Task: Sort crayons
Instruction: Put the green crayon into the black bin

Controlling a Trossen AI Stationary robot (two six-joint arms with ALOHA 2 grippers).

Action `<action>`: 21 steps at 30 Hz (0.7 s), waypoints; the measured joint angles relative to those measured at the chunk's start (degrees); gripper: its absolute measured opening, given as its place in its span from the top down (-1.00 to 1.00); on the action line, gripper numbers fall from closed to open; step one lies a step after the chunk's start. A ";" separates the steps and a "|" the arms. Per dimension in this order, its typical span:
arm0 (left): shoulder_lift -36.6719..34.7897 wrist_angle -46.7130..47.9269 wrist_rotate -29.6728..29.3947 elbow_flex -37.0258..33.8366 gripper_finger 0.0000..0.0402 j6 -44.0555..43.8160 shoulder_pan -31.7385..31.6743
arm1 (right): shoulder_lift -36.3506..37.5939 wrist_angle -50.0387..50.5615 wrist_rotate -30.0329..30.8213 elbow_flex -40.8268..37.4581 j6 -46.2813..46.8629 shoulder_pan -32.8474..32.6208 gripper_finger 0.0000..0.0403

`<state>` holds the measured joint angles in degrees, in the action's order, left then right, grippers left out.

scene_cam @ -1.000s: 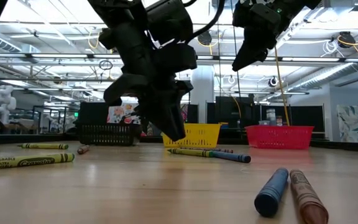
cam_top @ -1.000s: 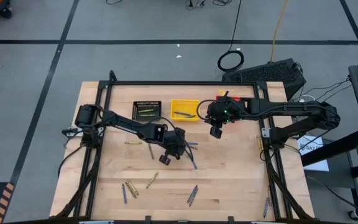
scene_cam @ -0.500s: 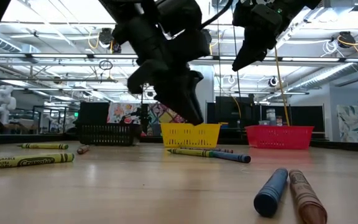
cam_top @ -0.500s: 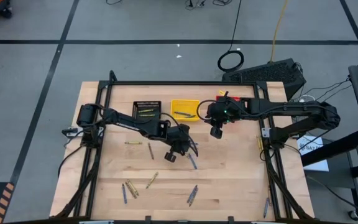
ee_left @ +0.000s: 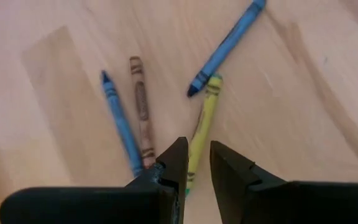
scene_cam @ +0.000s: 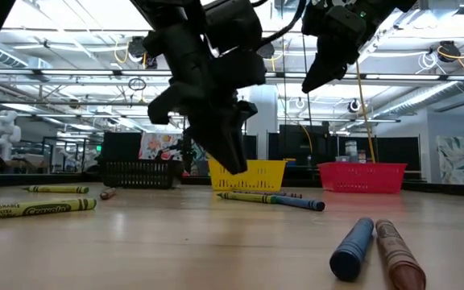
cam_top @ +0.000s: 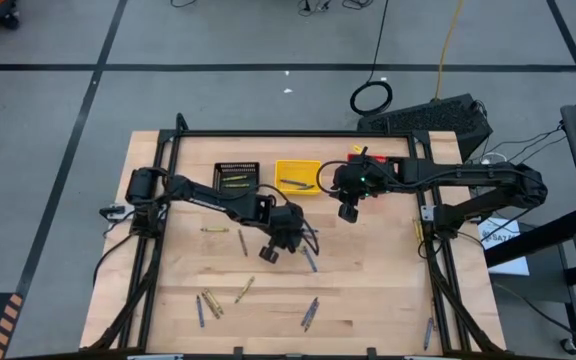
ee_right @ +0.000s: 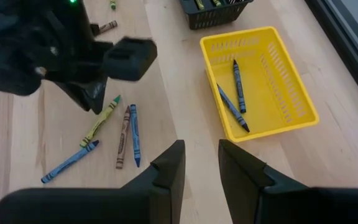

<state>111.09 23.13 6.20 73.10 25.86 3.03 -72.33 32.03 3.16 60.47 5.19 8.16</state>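
Observation:
Several crayons lie flat on the wooden table. A cluster of two blue, one brown and one yellow crayon lies under my left gripper, which hovers above it, fingers a narrow gap apart and empty. The cluster also shows in the high view and the right wrist view. My right gripper hangs high near the yellow basket, fingers a narrow gap apart, empty. Two blue crayons lie in that basket.
A black basket with yellow crayons, the yellow basket and a red basket stand along the far side. Loose crayons lie at the near left, near middle, left and near right edge.
My left gripper has barely moved, staying over the crayon cluster. It stays clear of the table. The crayons have not moved.

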 joint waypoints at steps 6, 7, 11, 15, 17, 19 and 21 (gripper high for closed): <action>2.39 -0.19 0.13 -0.22 0.66 0.01 -0.01 | 0.02 0.24 -0.02 0.00 0.11 -0.02 0.58; 2.73 -0.45 0.05 -0.20 0.66 0.01 -0.01 | 0.01 0.22 -0.01 0.00 0.11 0.00 0.58; 4.03 -0.66 -1.47 -0.15 0.66 0.02 -0.20 | 0.01 0.45 -0.02 0.00 0.11 0.00 0.58; 4.07 -0.28 -1.69 -0.13 0.66 -0.03 -0.33 | 0.01 0.55 -0.02 0.00 0.11 -0.01 0.58; 4.06 -0.22 -1.64 -0.13 0.66 -0.07 -0.37 | 0.02 0.76 -0.02 0.00 0.11 0.00 0.58; 4.06 -0.05 -1.66 -0.13 0.66 -1.13 -0.35 | 0.02 0.79 -0.02 0.00 0.11 0.00 0.58; 4.07 0.46 -1.67 -0.11 0.66 -2.54 -0.35 | 0.02 0.82 -0.02 0.00 0.11 0.00 0.58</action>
<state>115.15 23.59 4.54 72.99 23.32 2.68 -72.31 32.85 3.14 60.47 5.30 8.16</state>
